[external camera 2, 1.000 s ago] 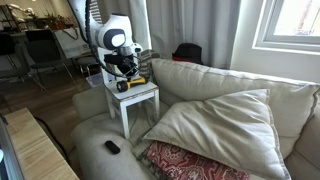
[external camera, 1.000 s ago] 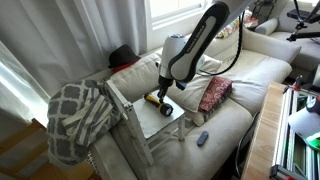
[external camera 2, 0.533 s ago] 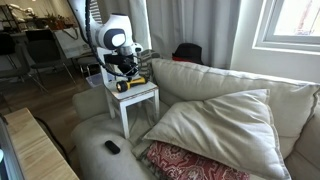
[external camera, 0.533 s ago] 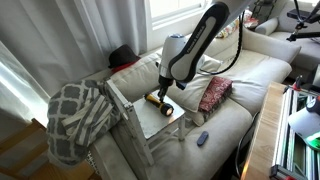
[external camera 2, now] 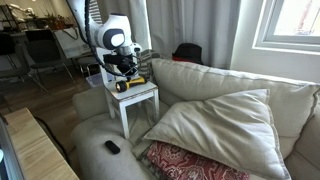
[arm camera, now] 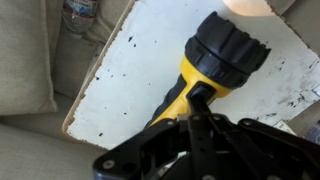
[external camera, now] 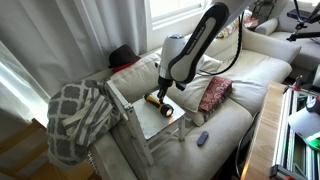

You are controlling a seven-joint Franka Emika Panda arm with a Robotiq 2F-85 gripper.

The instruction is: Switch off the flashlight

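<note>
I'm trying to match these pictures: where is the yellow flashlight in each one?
In an exterior view: flashlight at centre, under the arm.
In an exterior view: flashlight upper left, under the arm.
Wrist view: flashlight upper right.
Shared landmark: the white chair beneath it.

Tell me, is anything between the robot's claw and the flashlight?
Nothing. In the wrist view the gripper seems to touch the flashlight right on its yellow body, with no gap showing.
</note>
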